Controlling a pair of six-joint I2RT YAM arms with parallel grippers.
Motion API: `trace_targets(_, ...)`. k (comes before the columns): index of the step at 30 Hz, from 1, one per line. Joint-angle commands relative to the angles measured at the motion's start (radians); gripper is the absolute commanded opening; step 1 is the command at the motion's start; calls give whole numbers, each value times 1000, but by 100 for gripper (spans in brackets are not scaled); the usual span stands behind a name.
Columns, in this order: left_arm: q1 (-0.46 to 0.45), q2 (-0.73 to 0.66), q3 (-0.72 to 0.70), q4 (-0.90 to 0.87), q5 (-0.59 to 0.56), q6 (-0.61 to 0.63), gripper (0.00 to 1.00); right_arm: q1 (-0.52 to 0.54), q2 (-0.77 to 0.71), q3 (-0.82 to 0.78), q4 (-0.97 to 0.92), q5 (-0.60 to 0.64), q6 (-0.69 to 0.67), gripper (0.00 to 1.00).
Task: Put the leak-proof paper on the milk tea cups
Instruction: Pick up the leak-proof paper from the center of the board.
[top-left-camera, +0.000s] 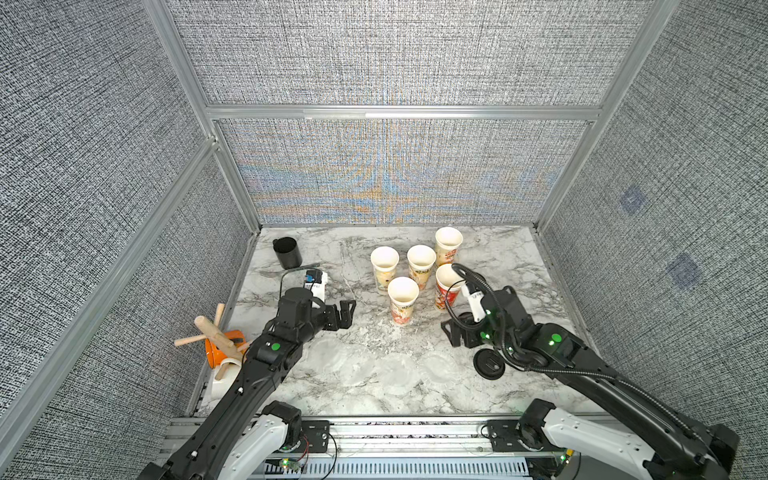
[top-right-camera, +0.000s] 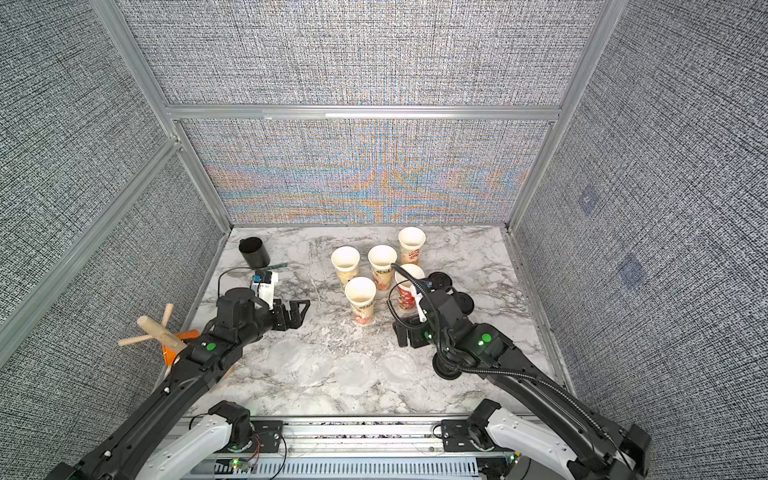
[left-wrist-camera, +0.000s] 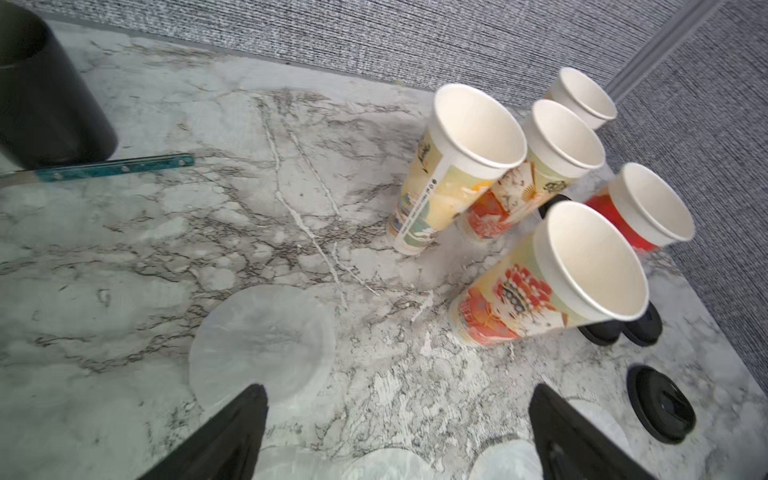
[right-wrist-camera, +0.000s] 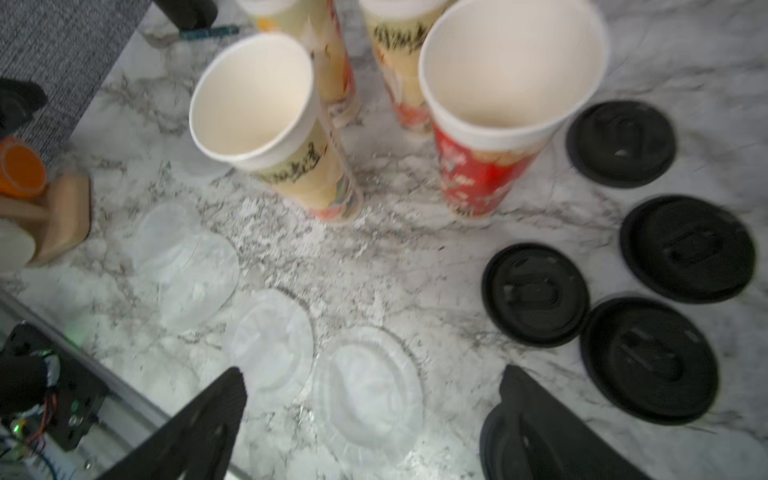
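Observation:
Five milk tea cups stand upright and uncovered at the back middle of the table; the nearest one (top-left-camera: 402, 305) (top-right-camera: 360, 299) has the red-sided one (top-left-camera: 446, 291) (right-wrist-camera: 490, 124) to its right. Several leak-proof paper sheets (top-left-camera: 395, 374) (top-right-camera: 355, 372) lie flat in a row near the front edge. My left gripper (top-left-camera: 347, 316) (left-wrist-camera: 399, 390) hovers open left of the cups, above the leftmost sheet (left-wrist-camera: 262, 340). The open right gripper (top-left-camera: 453, 334) (right-wrist-camera: 372, 372) hangs over the rightmost sheet (right-wrist-camera: 368, 386), in front of the red-sided cup. Neither holds anything.
Several black lids (right-wrist-camera: 536, 295) lie right of the cups, one (top-left-camera: 490, 363) under the right arm. A black cup (top-left-camera: 286, 252) and a teal-handled utensil (left-wrist-camera: 112, 168) sit at the back left. A wooden rack with an orange mug (top-left-camera: 220, 345) stands at the left edge.

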Motion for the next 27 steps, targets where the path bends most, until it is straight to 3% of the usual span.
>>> trace_targets(1, -29, -36, -37, 78, 42, 28, 100, 31, 38, -24, 60, -57, 111, 97)
trace_targets(4, -30, -29, -39, 46, -28, 13, 100, 38, 74, -24, 79, -50, 150, 96)
trace_targets(7, -31, 24, 12, -52, -190, -37, 100, 38, 106, -70, 121, -82, 181, 91)
trace_targets(10, -21, 130, 119, -230, -357, -169, 100, 39, 134, -74, 122, -93, 190, 88)
trace_targets(12, 14, 250, 223, -362, -313, -213, 97, 37, 139, -59, 91, -57, 199, 87)
trace_targets(18, 119, 626, 465, -609, -27, -325, 45, 15, 133, -7, 78, -42, 163, 87)
trace_targets(22, 141, 782, 539, -699, 80, -335, 26, -7, 138, -10, 89, -55, 131, 86)
trace_targets(25, 141, 801, 517, -708, 68, -353, 25, -19, 142, -19, 100, -68, 110, 86)
trace_targets(27, 141, 776, 484, -699, 42, -365, 39, -25, 145, -24, 105, -70, 96, 86)
